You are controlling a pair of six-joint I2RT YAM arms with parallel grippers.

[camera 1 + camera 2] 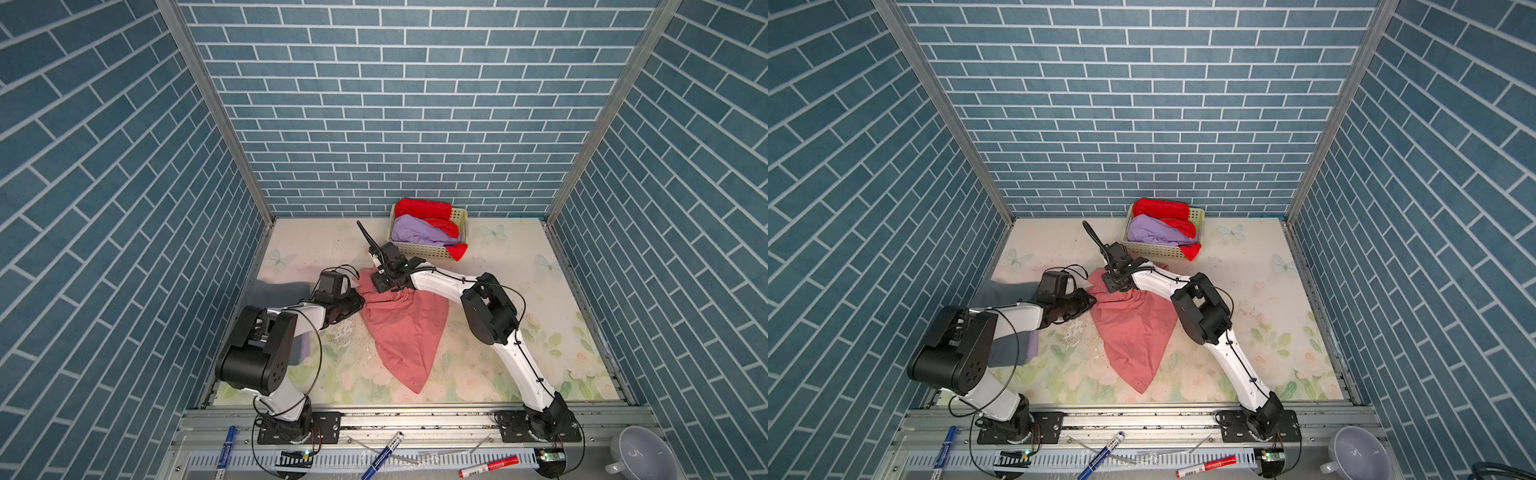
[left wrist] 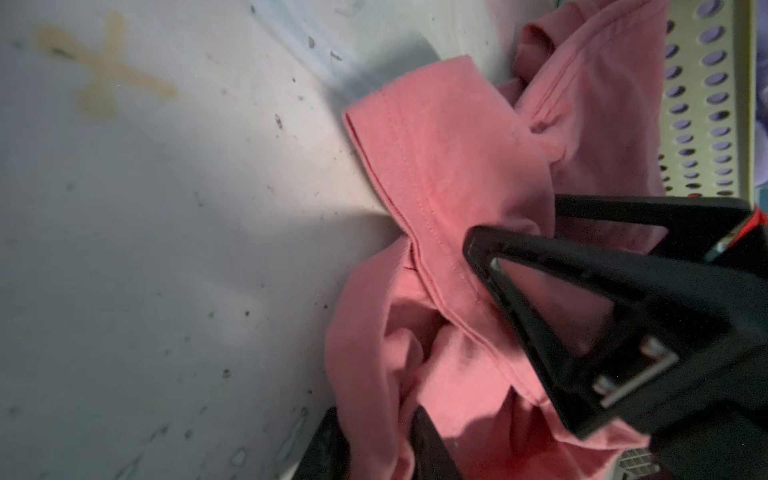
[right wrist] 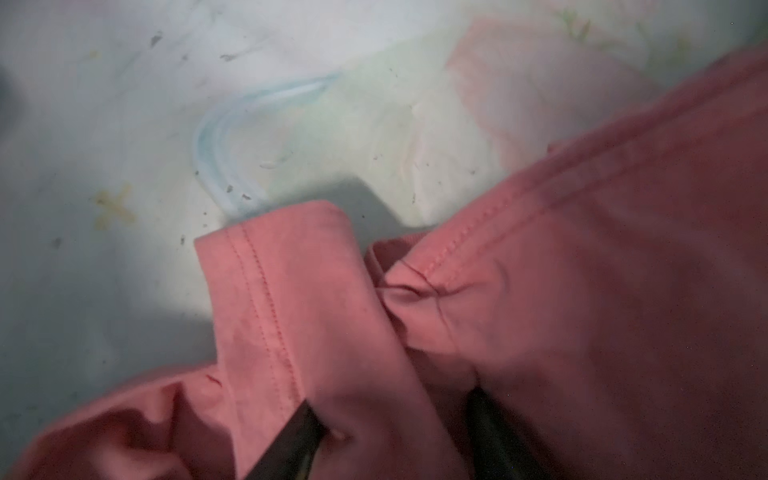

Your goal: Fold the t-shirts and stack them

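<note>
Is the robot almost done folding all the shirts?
Not yet. Done: a grey t-shirt looks folded flat beside the left arm. Under way: the left gripper and the right gripper are both closing on the far end of the pink t-shirt, which lies crumpled, not folded. Left: the red t-shirt and the lavender t-shirt sit bunched in the basket.

Matt soft cloth, stitched hems: salmon t-shirt. Cream perforated plastic: basket. Smooth, scuffed floral print: tabletop.
</note>
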